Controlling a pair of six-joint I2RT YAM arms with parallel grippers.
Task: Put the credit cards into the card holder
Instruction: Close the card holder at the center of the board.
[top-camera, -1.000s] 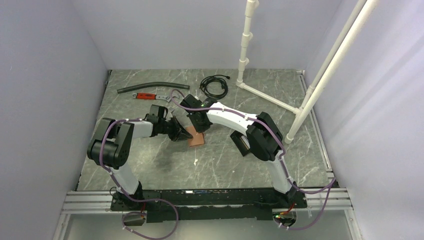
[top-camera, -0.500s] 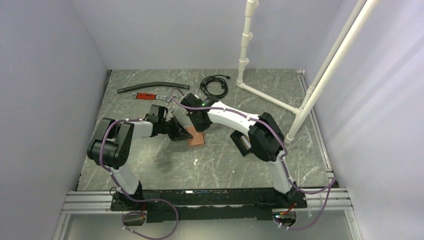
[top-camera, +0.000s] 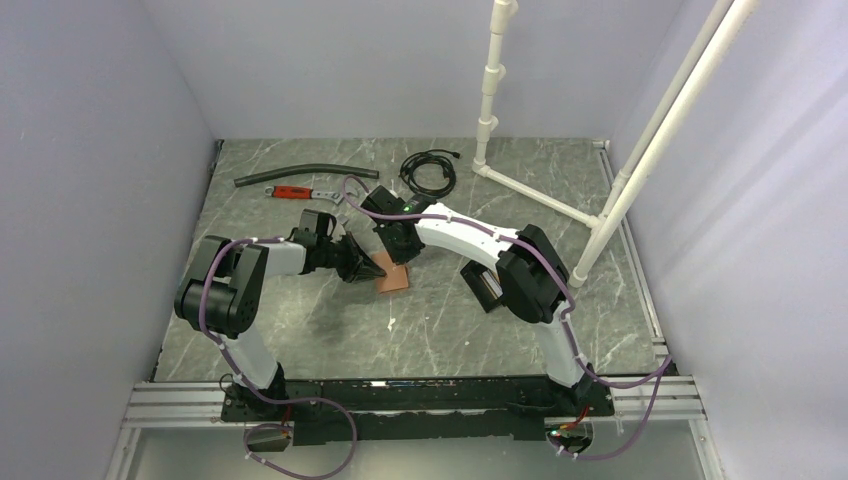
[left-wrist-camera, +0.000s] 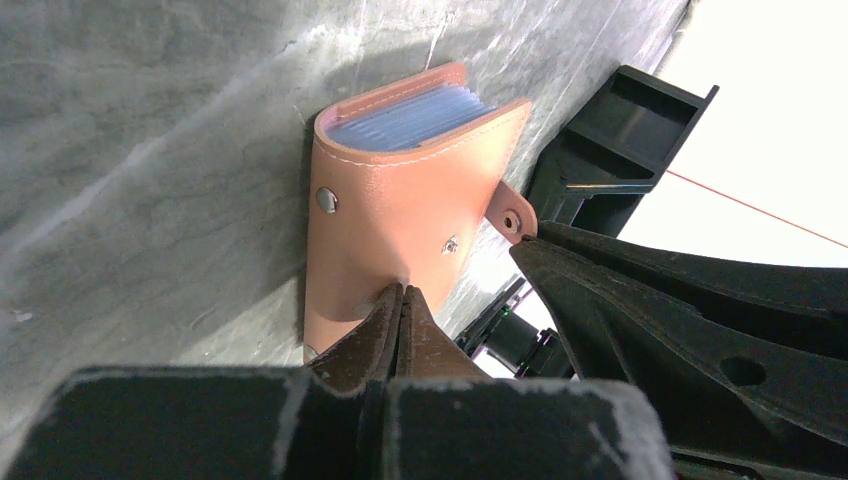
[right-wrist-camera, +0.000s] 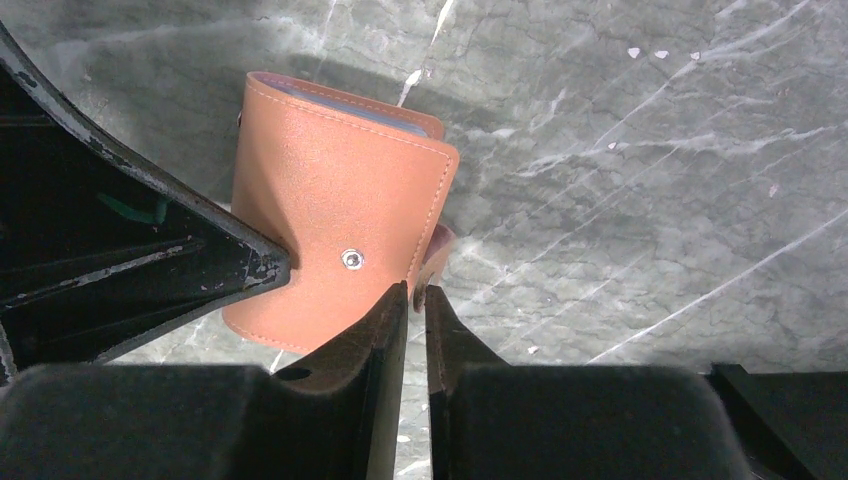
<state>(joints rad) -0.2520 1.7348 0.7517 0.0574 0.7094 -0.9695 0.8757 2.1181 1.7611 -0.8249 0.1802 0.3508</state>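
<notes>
1. My left gripper (left-wrist-camera: 402, 298) has its fingers pressed together, tips on the brown wallet (left-wrist-camera: 400, 200).
2. My right gripper (right-wrist-camera: 417, 293) pinches the wallet's snap tab (right-wrist-camera: 440, 248).
3. The black tray lies near the wallet, under my right arm.
4. Thin bluish sheets (left-wrist-camera: 410, 118) sit inside the wallet.

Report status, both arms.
Left gripper shut on wallet edge. Right gripper shut on its snap tab. Tray beyond wallet, apart. No loose cards seen.

Black-and-white arms (top-camera: 460, 235), purple cables (top-camera: 206, 292)
</notes>
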